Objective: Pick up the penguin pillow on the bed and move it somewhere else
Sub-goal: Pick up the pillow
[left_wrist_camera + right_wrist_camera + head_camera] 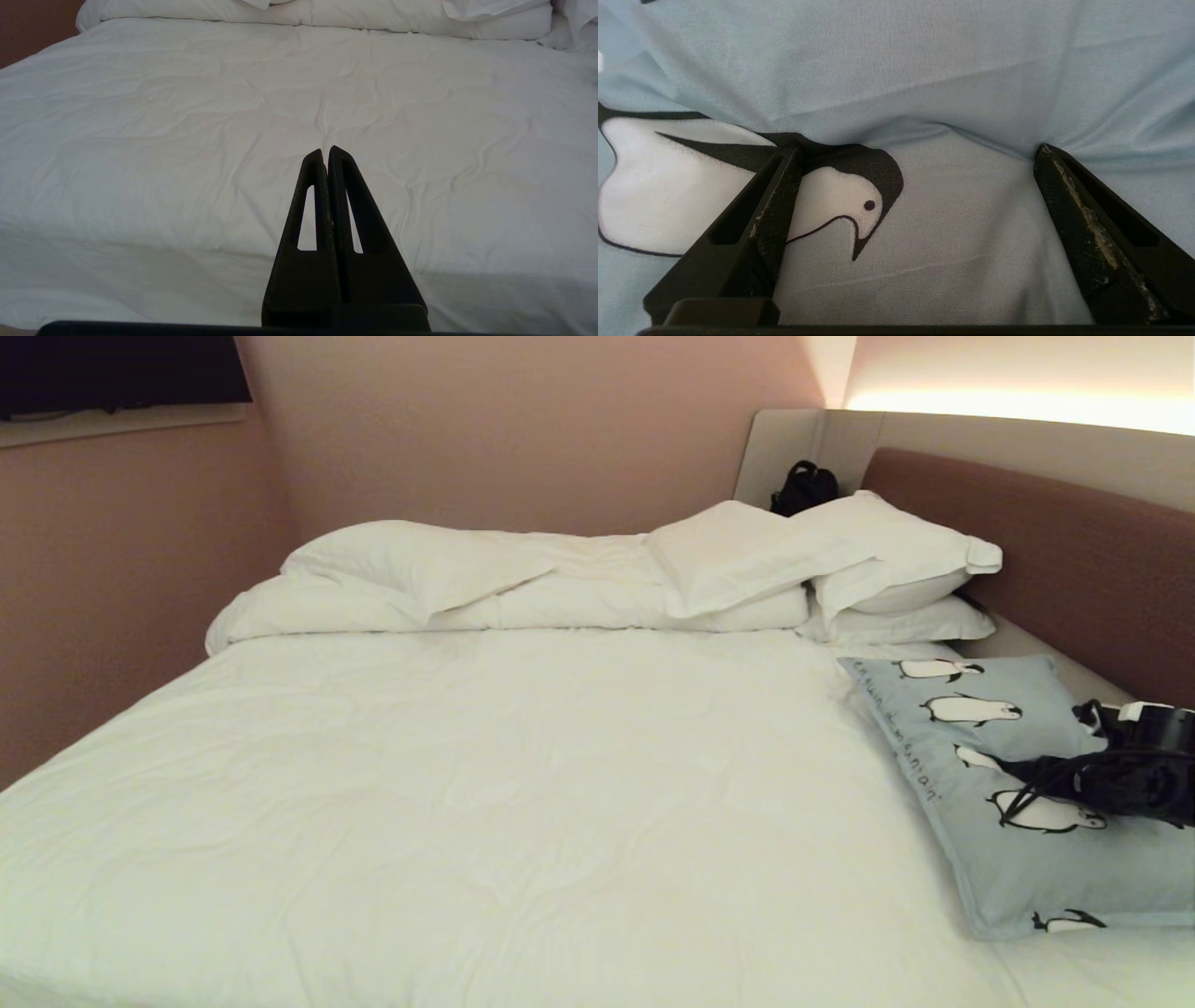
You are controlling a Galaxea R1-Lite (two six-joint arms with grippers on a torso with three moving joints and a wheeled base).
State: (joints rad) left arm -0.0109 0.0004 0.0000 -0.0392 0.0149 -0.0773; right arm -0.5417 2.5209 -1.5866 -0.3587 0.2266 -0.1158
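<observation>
the bed [485, 784] fills most of the head view, its white sheet wrinkled and bare across the middle, with a brown padded headboard [1055, 541] running along the right side and a pinkish wall behind. a folded white duvet [523, 602] lies along the far edge of the mattress, and white pillows [840, 560] are piled on and beside it toward the far right corner. a small black object [803, 487] sits on the ledge behind those pillows; what it is cannot be told

the penguin pillow [990, 784] lies flat on the sheet at the near right of the bed, just below the white pillows and close beside the headboard, its lettered edge toward the middle of the mattress

the right gripper [917, 149] is down on the penguin pillow from the right side, fingers spread wide with both tips pressed into the light blue cloth, which dimples and creases around them; one tip sits on a printed penguin's back, and the fabric between the fingers is not pinched

the left gripper [326, 151] hangs over the plain sheet near the bed's front edge, its two fingers pressed together and holding nothing
</observation>
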